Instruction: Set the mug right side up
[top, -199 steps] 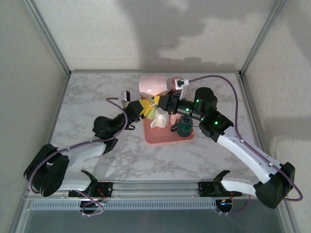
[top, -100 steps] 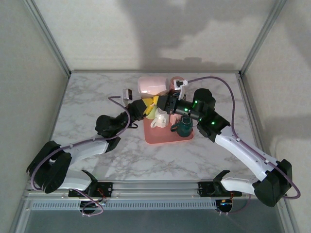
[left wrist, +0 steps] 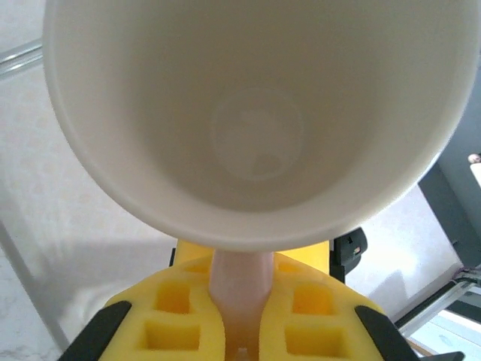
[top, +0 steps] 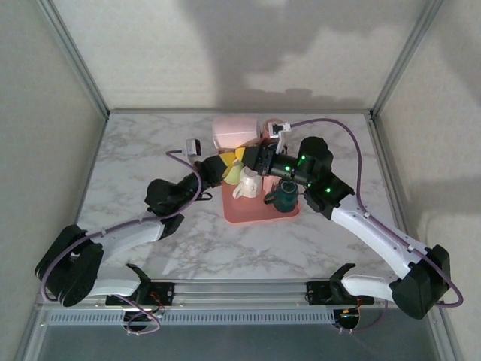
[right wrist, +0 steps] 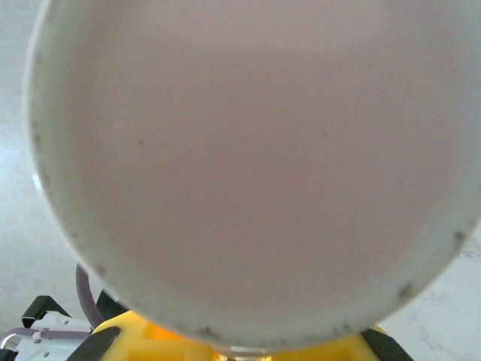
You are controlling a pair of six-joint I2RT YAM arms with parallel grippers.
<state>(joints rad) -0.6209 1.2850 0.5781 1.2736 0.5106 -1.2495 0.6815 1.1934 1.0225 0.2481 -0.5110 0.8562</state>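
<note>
A pale pink mug (top: 234, 131) hangs on its side in the air behind the tray, held between both arms. In the left wrist view its open mouth (left wrist: 255, 113) faces the camera, and its pink handle (left wrist: 240, 289) is pinched between the yellow fingers of my left gripper (left wrist: 240, 263), which is shut on it. From the top, the left gripper (top: 237, 156) reaches up to the mug from the left. My right gripper (top: 257, 150) comes in from the right and is shut on the mug. The mug's flat underside (right wrist: 255, 165) faces the right wrist camera, hiding most of the yellow fingers (right wrist: 135, 338).
Below the grippers lies a pink tray (top: 259, 213) on the marble table, carrying a white mug (top: 246, 186) and a dark green mug (top: 285, 197). Metal frame posts and grey walls bound the table on the left, right and back.
My left gripper has moved in and shut on the mug's handle. The mug has turned and shifted slightly left while the right gripper kept hold of it.
</note>
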